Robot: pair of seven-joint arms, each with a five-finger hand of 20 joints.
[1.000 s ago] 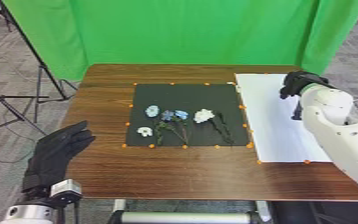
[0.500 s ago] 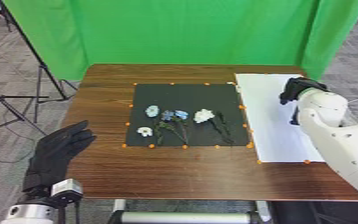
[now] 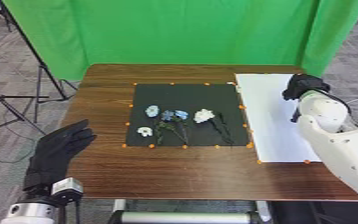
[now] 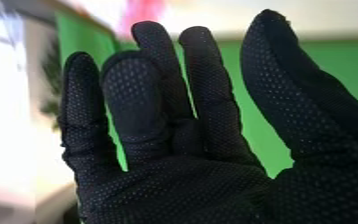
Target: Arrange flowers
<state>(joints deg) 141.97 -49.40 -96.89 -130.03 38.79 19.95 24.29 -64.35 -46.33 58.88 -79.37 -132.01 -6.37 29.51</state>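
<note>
In the head view my left hand [image 3: 58, 150] is open beside the table's left edge, away from the flowers. My right hand [image 3: 303, 86] is over the far right part of the white sheet; in the right wrist view that right hand [image 4: 184, 185] holds nothing, its fingers relaxed and mostly straight. On the black mat [image 3: 167, 90] lie a pale blue flower [image 3: 152, 111], a small white flower [image 3: 145, 131], blue flowers [image 3: 167, 115] with thin stems, and a larger white flower [image 3: 204, 115] with a dark green stem.
The white sheet [image 3: 278, 135] lies right of the mat on the brown table [image 3: 158, 175]. Orange markers line both. A green curtain [image 3: 184, 35] hangs behind, and tripod legs [image 3: 42, 85] stand at the left.
The right hand has shifted slightly at the far right of the sheet, and its forearm has turned a little. The flowers and the left hand look the same.
</note>
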